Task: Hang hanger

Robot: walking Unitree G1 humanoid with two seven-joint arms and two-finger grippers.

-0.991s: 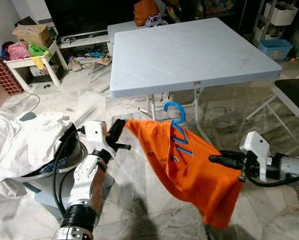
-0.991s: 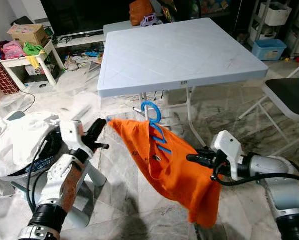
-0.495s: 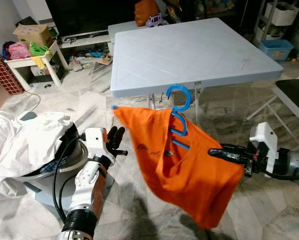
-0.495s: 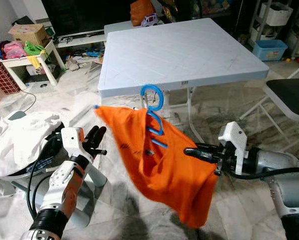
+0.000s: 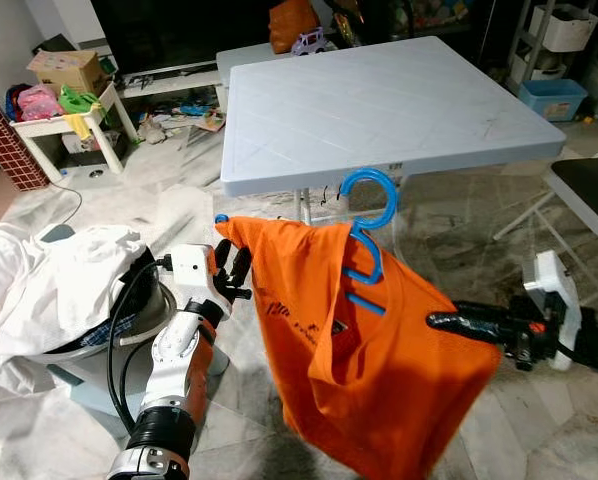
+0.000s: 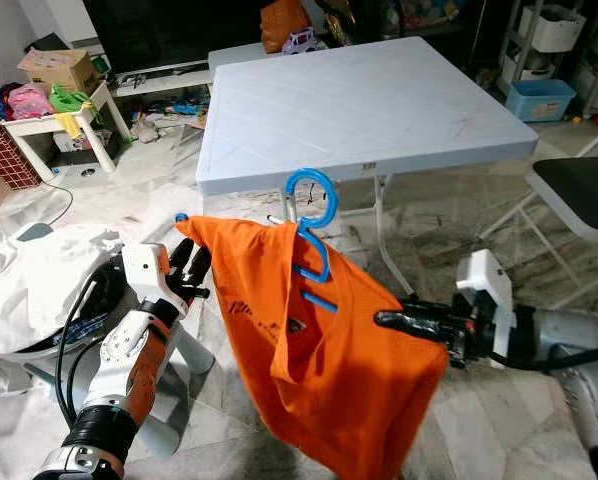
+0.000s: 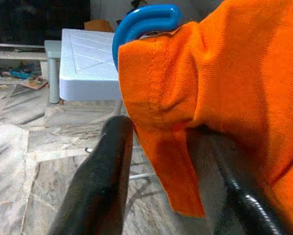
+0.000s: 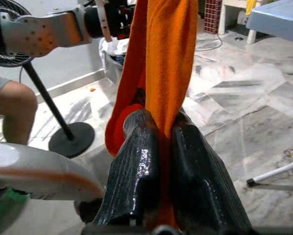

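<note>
Shirt [image 5: 369, 370] already sits on hanger [image 5: 367, 215]; hanging remains. Right gripper [image 5: 449, 321] pinches cloth; left gripper [image 5: 229, 268] spread, gripping nothing.

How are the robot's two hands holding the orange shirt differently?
The left gripper has its fingers spread, with the orange shirt's shoulder edge hanging between them; the right gripper is pinched tight on a fold of cloth. The left gripper is up by the top corner near the blue hanger; the right gripper sits lower, on the opposite side. Both have black fingers.
</note>
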